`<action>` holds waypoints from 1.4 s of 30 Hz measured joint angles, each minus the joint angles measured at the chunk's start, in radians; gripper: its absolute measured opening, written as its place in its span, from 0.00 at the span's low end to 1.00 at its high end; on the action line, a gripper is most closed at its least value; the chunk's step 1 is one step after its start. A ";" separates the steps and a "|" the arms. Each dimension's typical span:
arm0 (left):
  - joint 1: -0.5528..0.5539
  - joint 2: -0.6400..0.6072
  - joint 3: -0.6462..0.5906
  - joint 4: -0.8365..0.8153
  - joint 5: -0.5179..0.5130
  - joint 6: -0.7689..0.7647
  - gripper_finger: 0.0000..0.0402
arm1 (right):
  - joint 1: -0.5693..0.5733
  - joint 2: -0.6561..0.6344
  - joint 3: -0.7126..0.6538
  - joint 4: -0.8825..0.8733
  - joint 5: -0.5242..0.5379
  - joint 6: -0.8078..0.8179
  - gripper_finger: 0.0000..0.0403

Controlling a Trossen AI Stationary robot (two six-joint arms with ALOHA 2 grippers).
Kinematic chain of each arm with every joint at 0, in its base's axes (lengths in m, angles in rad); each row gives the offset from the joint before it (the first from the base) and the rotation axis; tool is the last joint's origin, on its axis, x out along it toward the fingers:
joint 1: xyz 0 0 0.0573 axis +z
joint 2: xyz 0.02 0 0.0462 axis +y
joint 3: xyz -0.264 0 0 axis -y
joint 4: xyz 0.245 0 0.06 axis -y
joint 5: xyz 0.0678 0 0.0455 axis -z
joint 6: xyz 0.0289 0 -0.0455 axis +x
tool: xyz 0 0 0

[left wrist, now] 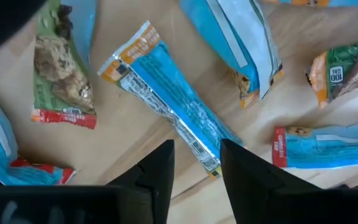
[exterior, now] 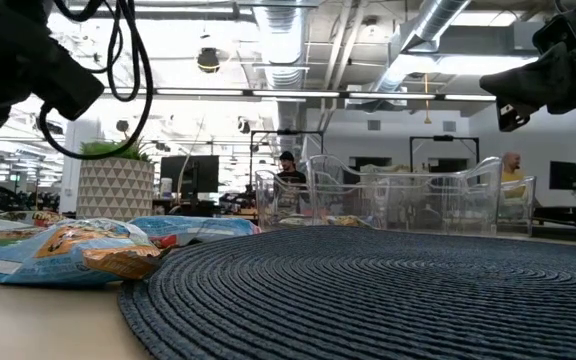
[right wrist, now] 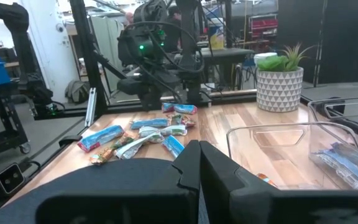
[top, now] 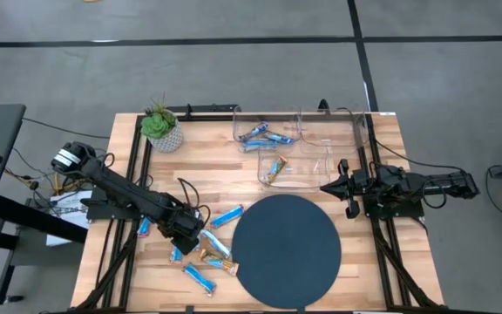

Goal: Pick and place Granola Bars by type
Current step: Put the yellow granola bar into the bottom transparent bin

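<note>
Wood table [top: 382,262] seen from above, with a round dark mat [top: 286,251] at its centre. Granola Bars [top: 207,253] lie scattered just left of the mat; a few already sit in clear bins [top: 316,144] at the back. The left gripper [left wrist: 194,171] hovers low over one light-blue bar [left wrist: 169,102], fingers narrowly parted, holding nothing. A good pick likely needs the fingers straddling that bar's width before closing. The right gripper [top: 328,187] waits beside the bins, fingers together, empty.

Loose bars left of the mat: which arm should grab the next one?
Left. The left claw hangs open right over a blue bar in the loose pile. The right claw sits shut across the mat, beside the bins.
</note>
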 joint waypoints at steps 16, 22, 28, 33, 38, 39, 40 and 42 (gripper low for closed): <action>-0.011 0.107 0.000 0.001 -0.025 -0.124 0.54 | 0.000 0.000 0.000 0.000 0.000 0.000 0.00; -0.011 0.162 0.000 0.038 -0.048 -0.139 0.55 | 0.000 0.000 0.000 0.000 0.000 0.000 0.00; -0.011 0.199 -0.001 0.047 -0.095 -0.170 0.55 | 0.000 0.000 0.000 0.000 0.000 0.000 0.00; -0.011 0.198 -0.001 0.045 -0.142 -0.193 0.54 | 0.000 0.000 0.000 0.000 0.000 0.000 0.00; -0.011 0.198 -0.001 0.045 -0.165 -0.179 0.46 | 0.000 0.000 0.000 0.000 0.000 0.000 0.00; -0.011 0.198 -0.001 0.046 -0.169 -0.170 0.43 | 0.000 0.000 0.000 0.000 0.000 0.000 0.00; -0.011 0.198 -0.001 0.047 -0.172 -0.159 0.41 | 0.000 0.000 0.000 0.000 0.000 0.000 0.00; -0.011 0.198 -0.001 0.054 -0.193 -0.137 0.36 | 0.000 0.000 0.000 0.000 0.000 0.000 0.00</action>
